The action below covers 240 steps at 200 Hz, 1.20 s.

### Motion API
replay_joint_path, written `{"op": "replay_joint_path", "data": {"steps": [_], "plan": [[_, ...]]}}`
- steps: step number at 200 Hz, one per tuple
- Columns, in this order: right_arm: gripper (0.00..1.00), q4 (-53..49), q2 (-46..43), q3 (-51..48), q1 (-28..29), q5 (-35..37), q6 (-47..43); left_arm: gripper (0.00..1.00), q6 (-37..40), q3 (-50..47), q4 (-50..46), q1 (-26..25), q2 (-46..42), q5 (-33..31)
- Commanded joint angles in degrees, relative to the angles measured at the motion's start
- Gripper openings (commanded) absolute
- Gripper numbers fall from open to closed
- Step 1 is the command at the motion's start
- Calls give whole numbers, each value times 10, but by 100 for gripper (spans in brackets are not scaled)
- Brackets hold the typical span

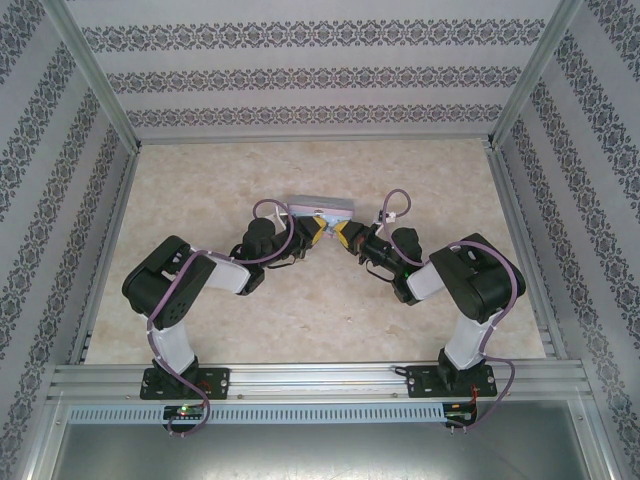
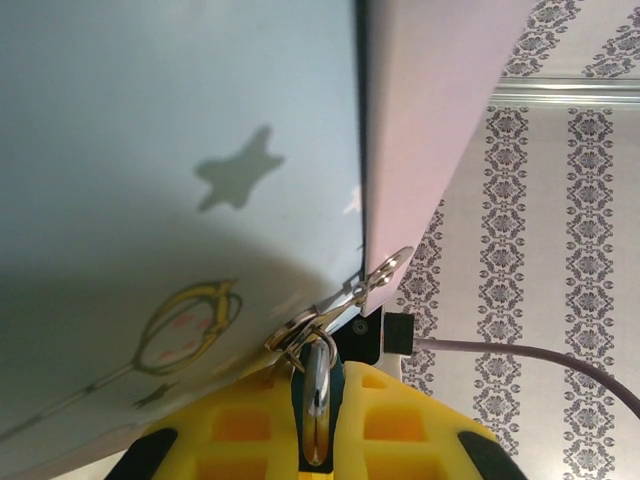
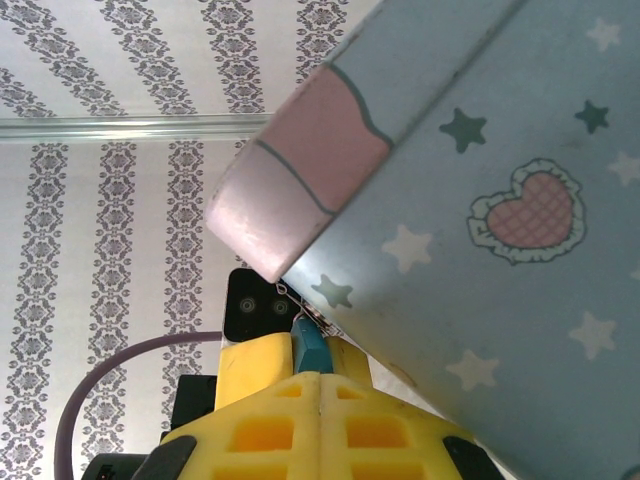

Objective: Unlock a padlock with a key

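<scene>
On the marbled bench (image 1: 200, 200), toward its middle, sits the pastel-blue tin box (image 1: 320, 208), and both arms reach in so that their yellow tips nearly meet at its near edge, the left end effector (image 1: 317, 229) on the left and the right end effector (image 1: 346, 235) just beside it. In the left wrist view the left end effector (image 2: 315, 390) is clenched on the padlock (image 2: 316, 415), a tiny piece seen edge-on with a bright metal face and dark bluish-teal flanks, sandwiched between the two yellow fingers (image 2: 400, 425). Thin wire loops (image 2: 298, 338) rise from its top to the silver hasp (image 2: 388, 268) that sticks out where the box's pale-blue face (image 2: 150, 150), printed with a faint star and a yellow-outlined cartoon figure, meets its pinkish side (image 2: 430, 100). So the padlock hangs at the box's hasp, right at the fingertips. In the right wrist view the right end effector (image 3: 320, 378) is clenched too, its fingers (image 3: 265, 425) pressed together along a straight seam. A small teal-blue piece (image 3: 308, 345) pokes out at their tips, touching the lower edge of the star-and-heart printed box (image 3: 500, 150), below its rounded pink corner (image 3: 300, 170). Whether that piece is pinched or merely touched I cannot tell, nor whether a key sits between the pads. A purple cable (image 3: 120, 365) curves past on the left against the patterned wall (image 3: 100, 200).
</scene>
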Motion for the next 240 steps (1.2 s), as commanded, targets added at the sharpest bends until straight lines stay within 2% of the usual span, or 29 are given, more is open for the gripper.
{"op": "replay_joint_path", "data": {"steps": [1,140,240], "plan": [[0,15,-7,6,13,5,-8,0,-10,13,48,-20,-32,68],[0,15,-13,4,29,17,2,0,3,21,17,-21,-31,41],[0,15,-26,-21,33,25,6,0,12,-6,42,-22,-36,45]]}}
